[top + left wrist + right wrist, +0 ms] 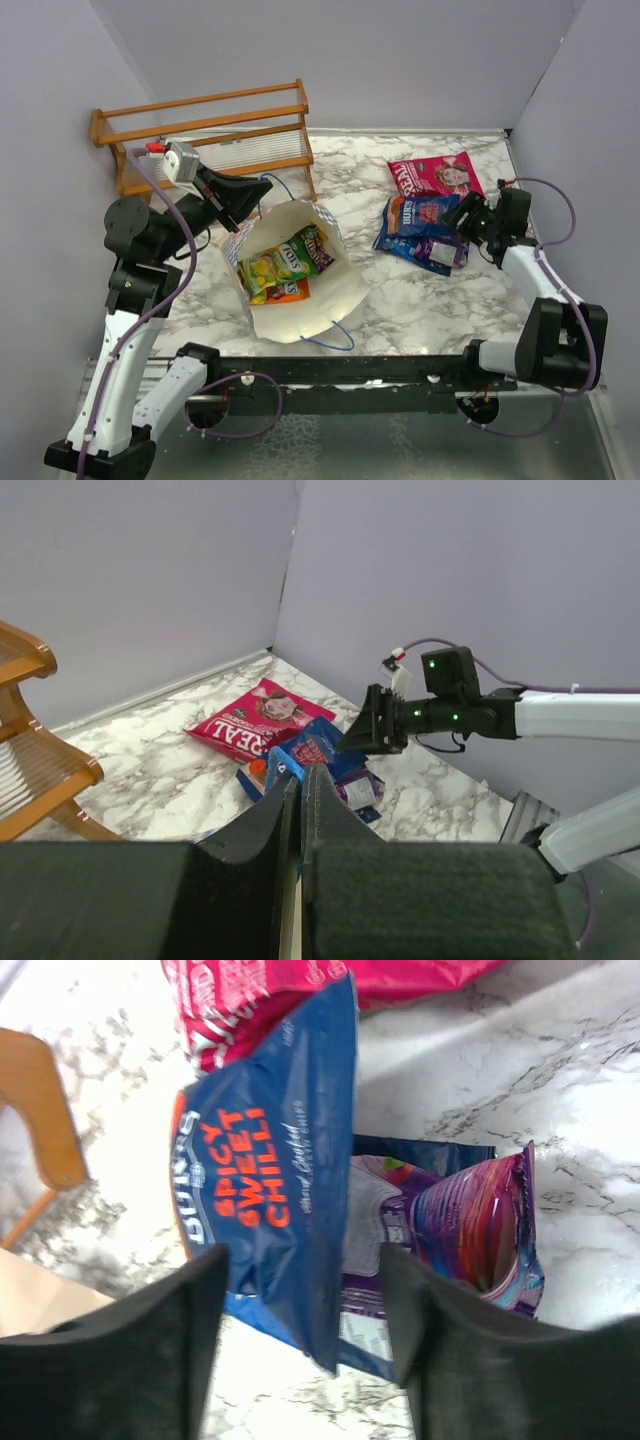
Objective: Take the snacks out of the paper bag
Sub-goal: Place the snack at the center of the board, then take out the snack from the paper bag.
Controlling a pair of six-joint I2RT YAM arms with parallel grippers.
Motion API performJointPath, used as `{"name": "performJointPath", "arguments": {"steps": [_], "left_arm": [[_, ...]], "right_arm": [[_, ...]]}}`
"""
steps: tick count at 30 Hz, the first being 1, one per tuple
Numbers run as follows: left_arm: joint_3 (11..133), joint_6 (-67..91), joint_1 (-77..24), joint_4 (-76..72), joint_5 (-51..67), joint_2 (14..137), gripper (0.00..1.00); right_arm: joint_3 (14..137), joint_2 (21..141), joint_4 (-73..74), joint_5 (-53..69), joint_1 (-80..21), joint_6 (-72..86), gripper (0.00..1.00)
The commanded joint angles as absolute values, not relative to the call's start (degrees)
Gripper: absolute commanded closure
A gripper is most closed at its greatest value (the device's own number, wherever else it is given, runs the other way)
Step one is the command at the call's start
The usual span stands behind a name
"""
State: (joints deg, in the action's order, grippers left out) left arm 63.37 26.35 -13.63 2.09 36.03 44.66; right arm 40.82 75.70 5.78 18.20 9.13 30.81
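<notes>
The cream paper bag [325, 300] lies open on the marble table, with yellow, green and red-orange candy packs [285, 265] inside. My left gripper [260, 192] is shut on the bag's blue handle; in the left wrist view a thin cream edge runs between its closed fingers [300, 780]. To the right lie a magenta-pink packet [435, 175], a blue packet [418, 215] and a dark purple packet [442, 252]. My right gripper [470, 222] hangs open over them. The blue packet's [270, 1170] raised edge stands between its spread fingers [305, 1300], and the purple packet [470, 1225] lies just beside them.
A wooden rack [210, 130] stands at the back left, behind the bag. Grey walls close in the table on the left, back and right. Bare marble shows between the bag and the packets [400, 290].
</notes>
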Motion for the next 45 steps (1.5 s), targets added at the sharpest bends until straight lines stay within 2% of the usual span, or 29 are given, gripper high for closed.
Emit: {"name": "performJointPath", "arguments": {"steps": [1,3,7,15,27,41,45], "left_arm": [[63.9,27.0,-13.7,-2.0,40.0,43.1,1.0],[63.3,27.4,-13.7,-3.1,40.9,42.9,1.0],[62.3,27.6,-13.7,-4.2,41.5,42.5,1.0],[62.0,27.4,-13.7,-3.9,41.5,42.5,1.0],[63.0,25.8,-13.7,-0.1,35.4,42.5,1.0],[63.2,26.9,-13.7,-2.6,41.1,42.8,1.0],[63.1,27.4,-13.7,-3.3,41.7,42.9,1.0]], "right_arm": [[43.6,68.0,7.5,14.9,9.6,28.6,0.3],[44.7,65.2,8.4,15.2,9.6,27.8,0.26],[46.8,61.6,8.6,20.8,9.6,25.0,0.24],[50.3,62.7,7.8,38.8,8.8,24.8,0.24],[54.4,62.9,2.6,54.8,-0.5,26.8,0.23],[60.7,55.8,4.4,55.0,-25.4,22.1,0.25],[60.8,56.1,4.6,50.2,-35.9,20.0,0.26]]}}
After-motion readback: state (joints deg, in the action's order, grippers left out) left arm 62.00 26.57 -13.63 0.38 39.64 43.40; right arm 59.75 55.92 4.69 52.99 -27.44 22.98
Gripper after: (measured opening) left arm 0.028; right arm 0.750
